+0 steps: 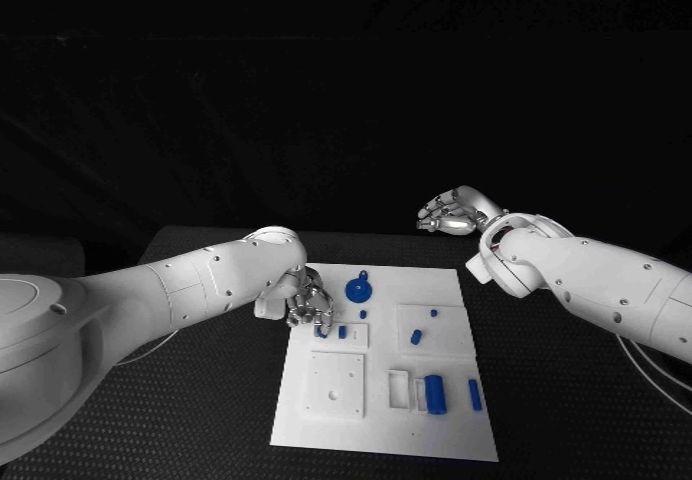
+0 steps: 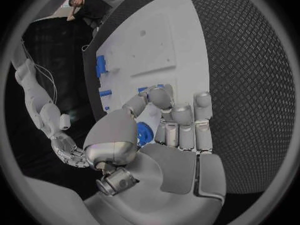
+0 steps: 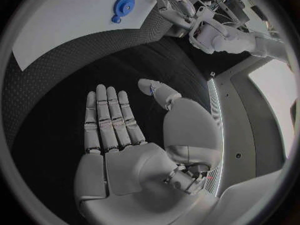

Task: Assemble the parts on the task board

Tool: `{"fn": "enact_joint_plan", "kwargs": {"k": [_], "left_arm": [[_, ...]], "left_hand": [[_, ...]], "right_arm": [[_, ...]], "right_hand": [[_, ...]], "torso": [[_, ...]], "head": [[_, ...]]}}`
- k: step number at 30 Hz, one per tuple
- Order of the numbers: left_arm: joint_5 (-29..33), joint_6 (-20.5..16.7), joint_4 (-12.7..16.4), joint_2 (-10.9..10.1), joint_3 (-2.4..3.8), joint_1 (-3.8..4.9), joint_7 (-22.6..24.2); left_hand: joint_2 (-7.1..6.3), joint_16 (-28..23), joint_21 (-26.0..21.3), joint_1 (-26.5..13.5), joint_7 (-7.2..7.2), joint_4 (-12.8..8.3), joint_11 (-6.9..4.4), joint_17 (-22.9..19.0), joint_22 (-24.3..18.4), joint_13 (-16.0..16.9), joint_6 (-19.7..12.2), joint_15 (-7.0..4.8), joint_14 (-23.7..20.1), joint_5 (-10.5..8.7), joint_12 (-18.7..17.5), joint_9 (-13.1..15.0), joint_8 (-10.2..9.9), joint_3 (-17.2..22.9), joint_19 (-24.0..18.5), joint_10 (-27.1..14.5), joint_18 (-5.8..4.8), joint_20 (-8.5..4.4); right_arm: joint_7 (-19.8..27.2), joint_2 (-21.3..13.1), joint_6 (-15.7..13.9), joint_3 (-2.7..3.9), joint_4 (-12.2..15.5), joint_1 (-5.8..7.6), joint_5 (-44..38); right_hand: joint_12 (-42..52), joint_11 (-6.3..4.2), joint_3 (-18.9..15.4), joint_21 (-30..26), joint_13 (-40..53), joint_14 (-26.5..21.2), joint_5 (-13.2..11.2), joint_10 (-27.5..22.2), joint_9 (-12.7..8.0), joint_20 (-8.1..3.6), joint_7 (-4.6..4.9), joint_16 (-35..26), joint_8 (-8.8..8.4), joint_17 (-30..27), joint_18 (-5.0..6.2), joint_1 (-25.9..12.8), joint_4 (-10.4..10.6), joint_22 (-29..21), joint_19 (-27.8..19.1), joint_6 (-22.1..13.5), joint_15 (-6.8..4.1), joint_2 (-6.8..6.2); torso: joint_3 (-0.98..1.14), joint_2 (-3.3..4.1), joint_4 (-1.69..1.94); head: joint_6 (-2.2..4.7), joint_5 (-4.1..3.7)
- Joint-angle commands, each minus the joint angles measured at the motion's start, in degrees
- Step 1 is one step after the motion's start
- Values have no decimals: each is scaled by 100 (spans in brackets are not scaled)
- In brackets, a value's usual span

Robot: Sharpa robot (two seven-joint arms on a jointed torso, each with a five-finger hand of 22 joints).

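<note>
White and flat, the task board [image 1: 378, 400] lies in the middle of the black tabletop [image 1: 562, 400], with small blue parts spread over it. A round blue gear-like part [image 1: 359, 291] sits near the board's far edge, a short blue peg [image 1: 415, 337] stands in the raised square block on the right, and nearer the robot a blue block [image 1: 436, 391] sits in a frame beside a slim blue bar [image 1: 475, 395]. The left hand [image 1: 299, 303] hangs over the board's far-left corner, fingers curled downward toward two little blue pieces [image 1: 332, 331] on the plate just beneath it. In the left wrist view the left hand's fingers [image 2: 181, 122] are bent inward together, with the thumb close to them and blue pieces visible just beyond the fingertips; whether anything is actually pinched there I cannot tell. The right hand [image 1: 456, 213] is raised off the board, beyond its far-right corner and well apart from the parts, past the tabletop's far edge. The right wrist view shows the right hand [image 3: 125, 145] holding nothing, its fingers [image 3: 109, 117] straight and side by side, the thumb spread away, with the board's corner and the round blue part [image 3: 124, 6] in the distance.
</note>
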Motion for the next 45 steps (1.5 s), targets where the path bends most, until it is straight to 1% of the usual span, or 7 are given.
{"fn": "enact_joint_plan", "kwargs": {"k": [1,12,16,29,35,39,45], "left_arm": [[-249,-231,-8,-6,-24,-36,1],[-264,-204,25,-22,-24,-36,18],[-292,-207,92,-42,-24,-37,18],[-336,-254,288,-127,-26,-42,33],[-333,-269,308,-126,-26,-45,48],[-337,-307,304,-123,-26,-49,34],[-452,-331,302,-123,-27,-55,36]], "left_hand": [[66,37,16,-6,-507,259,-65,10,91,6,842,-164,120,65,37,1782,18,265,48,-27,40,-723],[61,49,20,-29,-523,225,-80,18,93,15,874,-160,134,150,67,1874,16,294,60,-27,44,-728],[60,49,20,-30,-523,224,-81,18,93,16,874,-160,134,150,68,1876,15,295,60,-27,44,-728],[63,50,20,-25,-526,222,-84,19,92,17,877,-158,136,146,71,1891,12,303,63,-29,45,-729],[65,50,19,-23,-527,222,-85,19,92,17,878,-157,136,146,73,1897,10,307,64,-30,46,-730],[68,50,19,-22,-527,223,-86,19,91,17,879,-156,136,146,73,1902,9,310,65,-31,46,-730],[75,49,19,-25,-528,228,-87,19,91,17,878,-155,137,141,75,1912,5,311,68,-33,45,-730]], "right_arm": [[28,7,61,1,10,-2,-10],[27,-4,67,1,12,-2,-10],[30,0,77,1,13,-2,-10],[31,0,78,1,7,-15,-12],[32,2,78,1,5,-16,-12],[33,3,80,1,8,-17,-12],[31,-5,80,1,12,-18,-12]], "right_hand": [[-34,5,22,-26,1,-47,27,21,-8,27,3,-28,33,-9,45,35,2,10,-24,-32,11,2],[-35,5,24,-29,1,-49,31,20,-9,28,3,-29,34,-10,44,35,0,12,-26,-33,12,-1],[-35,6,25,-30,1,-50,32,21,-10,28,3,-29,34,-10,44,35,-1,13,-26,-32,13,-1],[-36,6,27,-33,1,-51,35,21,-11,29,3,-30,35,-10,44,34,-2,15,-27,-33,13,-1],[-37,7,27,-34,1,-52,36,20,-12,29,3,-31,36,-10,44,34,-3,16,-28,-33,14,-1],[-38,7,28,-35,1,-52,37,20,-12,30,3,-31,36,-11,44,34,-4,17,-28,-33,14,-1],[-38,8,28,-37,1,-53,38,20,-13,30,4,-32,37,-11,44,32,-4,19,-29,-33,15,-1]], "torso": [[2,0,0],[2,-1,-1],[0,0,2],[-1,-1,2],[0,0,3],[-1,1,0],[2,-1,-2]], "head": [[-5,-7],[-2,-10],[6,-12],[-2,-10],[-4,-6],[10,-12],[0,-10]]}}
